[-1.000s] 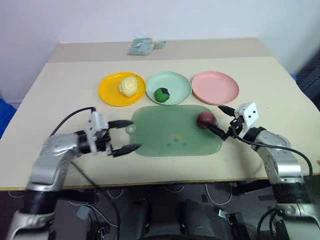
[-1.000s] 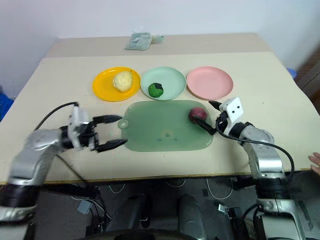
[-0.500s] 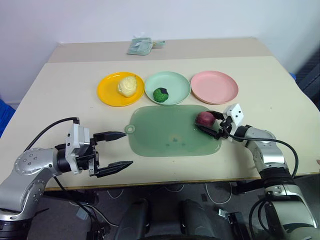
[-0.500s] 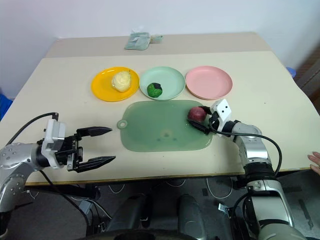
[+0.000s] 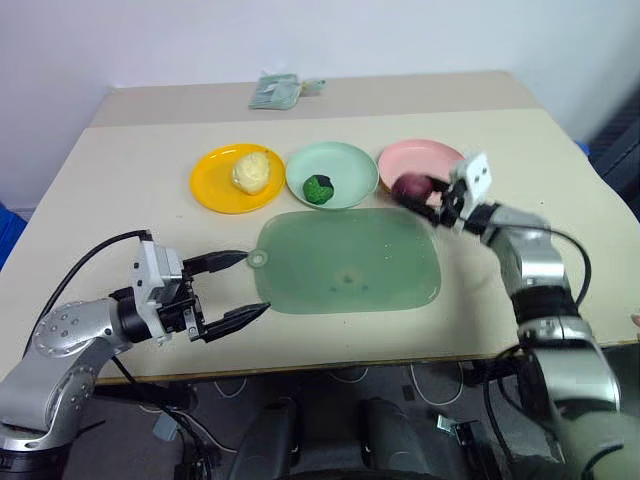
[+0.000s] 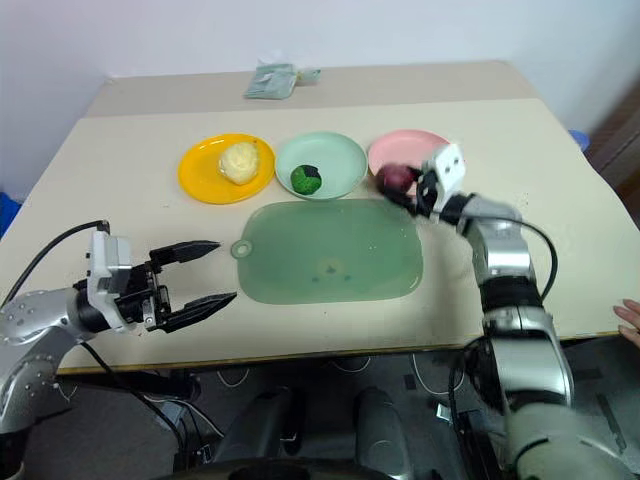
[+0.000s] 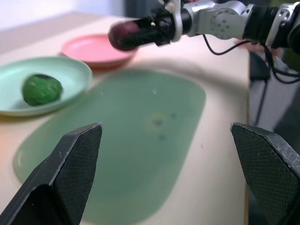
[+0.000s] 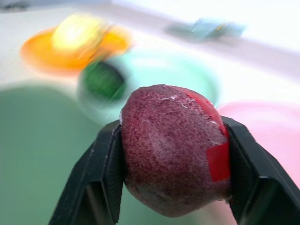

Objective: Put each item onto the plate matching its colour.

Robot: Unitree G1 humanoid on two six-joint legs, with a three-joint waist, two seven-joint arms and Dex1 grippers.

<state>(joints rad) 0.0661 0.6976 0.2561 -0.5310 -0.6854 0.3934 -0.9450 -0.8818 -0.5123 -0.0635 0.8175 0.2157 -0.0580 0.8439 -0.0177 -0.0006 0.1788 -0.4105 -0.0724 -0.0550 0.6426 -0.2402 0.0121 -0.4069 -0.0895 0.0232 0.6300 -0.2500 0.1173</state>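
The right hand (image 5: pixel 432 193) grips the dark red ball (image 5: pixel 409 186) at the near rim of the pink plate (image 5: pixel 425 160), right of centre. Released there, the ball could roll off onto the counter (image 5: pixel 120 200). The left hand (image 5: pixel 232 291), lower left, is spread and empty.

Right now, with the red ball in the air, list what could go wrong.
1. The right end effector pinches the dark red ball only at its sides; the round ball could slip out.
2. The ball hangs at the near rim of the pink plate; released here, it may roll off onto the green mat.
3. The mint green plate sits close beside the pink one; a roll that way lands on the wrong colour.
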